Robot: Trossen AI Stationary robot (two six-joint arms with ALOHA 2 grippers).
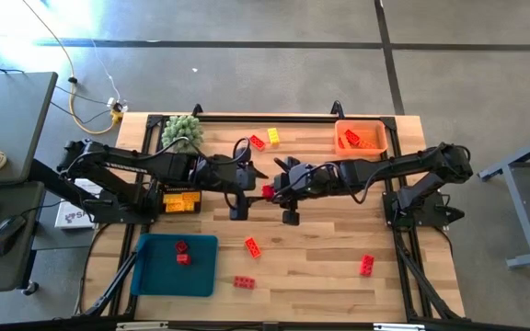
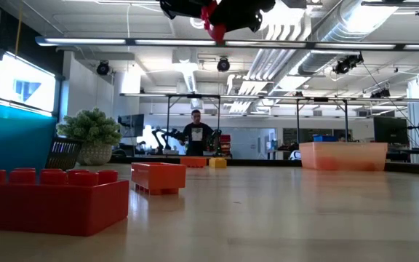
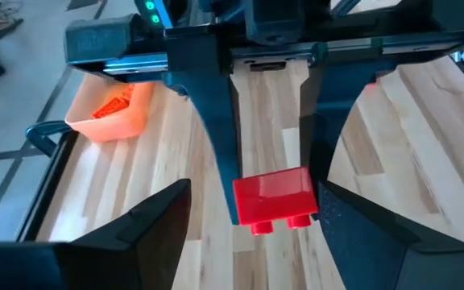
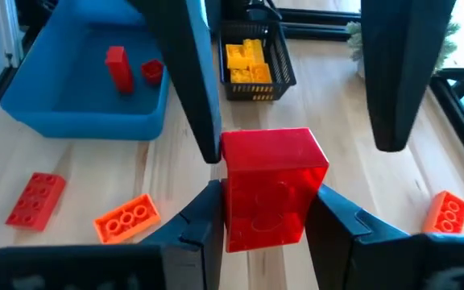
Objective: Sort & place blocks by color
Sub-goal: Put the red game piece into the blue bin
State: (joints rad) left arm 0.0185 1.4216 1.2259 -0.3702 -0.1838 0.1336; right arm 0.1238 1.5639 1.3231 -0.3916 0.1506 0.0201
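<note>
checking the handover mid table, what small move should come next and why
Probably close the left gripper on the red block. Its fingers stand open on either side of the block, apart from it, while the right gripper is shut on the block's lower part. Once the right gripper lets go, the left arm could carry it toward the blue tray, which already holds red blocks.

Two dark jointed arms, tapered black fingers (image 4: pixel 200 234).

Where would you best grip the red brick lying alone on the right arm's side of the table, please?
Take the red brick across its narrow width, probably from straight above: it lies flat, longer than wide, with bare wood all round.
</note>
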